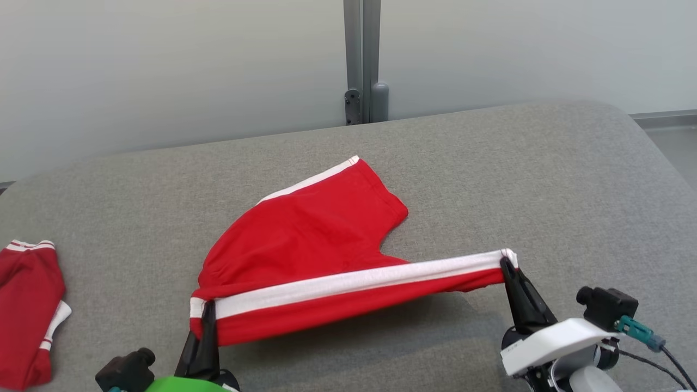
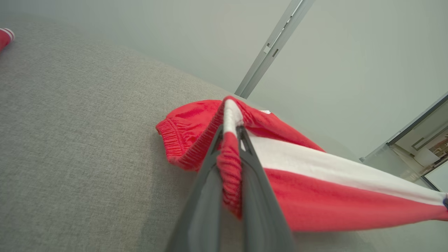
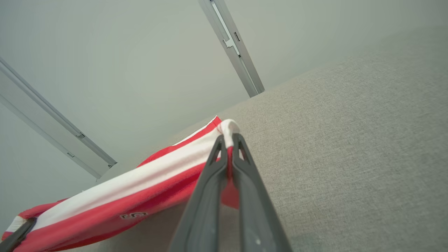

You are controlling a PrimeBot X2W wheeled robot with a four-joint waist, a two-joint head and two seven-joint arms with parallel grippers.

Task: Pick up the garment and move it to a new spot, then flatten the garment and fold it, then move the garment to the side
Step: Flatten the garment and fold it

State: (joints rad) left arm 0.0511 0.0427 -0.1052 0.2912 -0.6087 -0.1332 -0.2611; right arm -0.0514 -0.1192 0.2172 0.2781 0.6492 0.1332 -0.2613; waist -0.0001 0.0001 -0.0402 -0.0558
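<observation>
Pinching the soft, floppy garment (image 1: 310, 239) by its striped seam's ends: my left gripper (image 1: 208, 311) at seven o'clock, right gripper (image 1: 507, 267) at four

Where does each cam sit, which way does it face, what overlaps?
Head: on the head, facing forward and down at the grey pad; left tool and right tool show, holding the shorts taut.
Left wrist: on the left arm, facing along its tool to the waistband and wall.
Right wrist: on the right arm, facing along its tool to the stripe's other end.
Shared: all three show the shorts' white stripe.
</observation>
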